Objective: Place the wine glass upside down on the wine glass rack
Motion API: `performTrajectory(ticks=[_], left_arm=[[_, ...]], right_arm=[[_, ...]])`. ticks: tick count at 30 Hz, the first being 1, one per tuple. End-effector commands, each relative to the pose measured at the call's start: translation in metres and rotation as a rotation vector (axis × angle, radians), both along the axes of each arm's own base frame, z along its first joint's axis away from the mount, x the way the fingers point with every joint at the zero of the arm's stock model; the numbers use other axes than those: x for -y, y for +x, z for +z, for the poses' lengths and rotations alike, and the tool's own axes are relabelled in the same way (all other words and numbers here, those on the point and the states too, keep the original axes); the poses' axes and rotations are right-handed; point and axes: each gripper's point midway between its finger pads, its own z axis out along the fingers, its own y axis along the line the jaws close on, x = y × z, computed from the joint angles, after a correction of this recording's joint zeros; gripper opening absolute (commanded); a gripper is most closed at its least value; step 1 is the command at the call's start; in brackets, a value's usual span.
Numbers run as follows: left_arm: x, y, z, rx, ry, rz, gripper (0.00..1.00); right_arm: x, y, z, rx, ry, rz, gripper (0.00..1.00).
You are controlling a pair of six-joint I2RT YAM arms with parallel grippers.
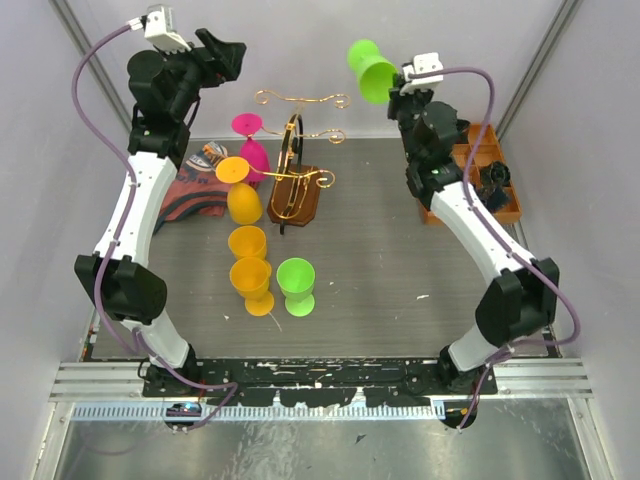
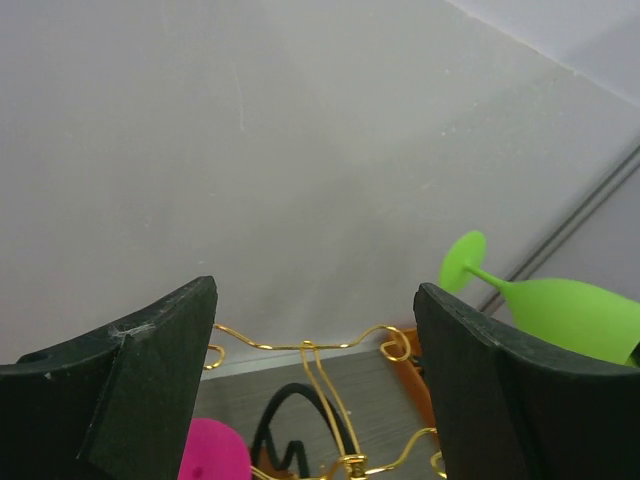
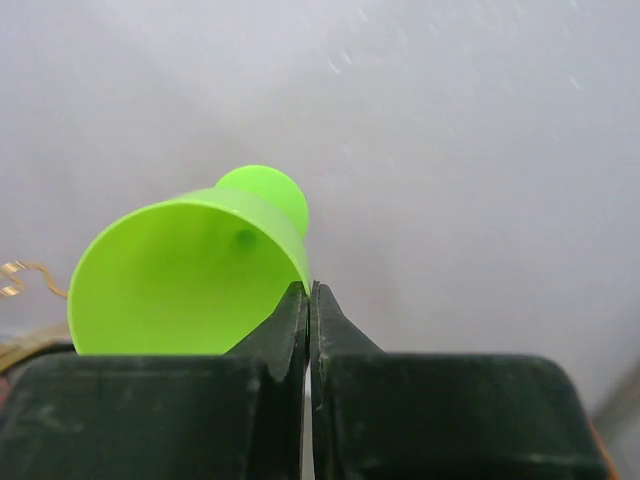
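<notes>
The table [image 1: 400,250] carries the whole layout, and only the top view shows it entire. In that view the left arm [image 1: 135,215] rises at 9 o'clock and the right arm [image 1: 480,240] at 3 o'clock. An orange tray [image 1: 505,205] sits at the table's 2 o'clock edge, partly hidden by the right arm. A crumpled cloth [image 1: 190,200] lies at 10 o'clock. The rack [image 1: 297,190] stands near centre toward 12 o'clock. A pink glass [image 1: 250,150] and a yellow glass [image 1: 243,200] are at its 9 o'clock side; whether they hang from it or rest on the table cannot be told. Two orange glasses [image 1: 250,262] and a second green glass [image 1: 295,285] stand at 6 o'clock of the rack.

The left wrist view shows the left gripper [image 2: 315,290] released, with its jaws spread wide and nothing between them. It looks down on the rack's gold scrolls [image 2: 320,385] and the pink glass's edge [image 2: 212,450].

The right wrist view shows the grip. The right gripper [image 3: 308,290] is clenched on the thin rim of the wine glass [image 3: 190,270], whose mouth faces the camera with its foot behind.

The wine glass is bright green and opaque. It is held in the air at 1 o'clock of the rack [image 1: 370,68], tilted and clear of the wire arms.
</notes>
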Motion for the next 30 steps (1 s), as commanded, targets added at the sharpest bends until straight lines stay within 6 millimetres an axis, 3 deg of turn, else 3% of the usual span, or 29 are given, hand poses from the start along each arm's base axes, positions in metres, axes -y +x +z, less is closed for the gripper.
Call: performTrajectory(ticks=[1,5,10,15,21,30], left_arm=[[0.010,-0.018,0.031,-0.032,-0.247,-0.083,0.87],[0.011,-0.022,0.041,-0.062,-0.437,-0.123,0.87],[0.016,-0.024,0.049,-0.092,-0.678,-0.218,0.85],[0.023,-0.024,0.046,-0.127,-0.771,-0.265,0.81],[0.039,-0.026,0.039,-0.193,-0.782,-0.304,0.76],[0.037,-0.023,0.018,-0.263,-0.729,-0.230,0.73]], right_arm=[[-0.046,-0.019,0.097,0.505,0.026,0.194,0.01],[-0.091,-0.016,0.109,0.642,0.035,0.315,0.00],[-0.146,-0.018,0.103,0.736,0.044,0.428,0.00],[-0.184,-0.024,0.094,0.760,0.033,0.515,0.00],[-0.201,-0.030,0.087,0.756,0.046,0.568,0.00],[-0.210,-0.035,0.082,0.768,0.020,0.567,0.00]])
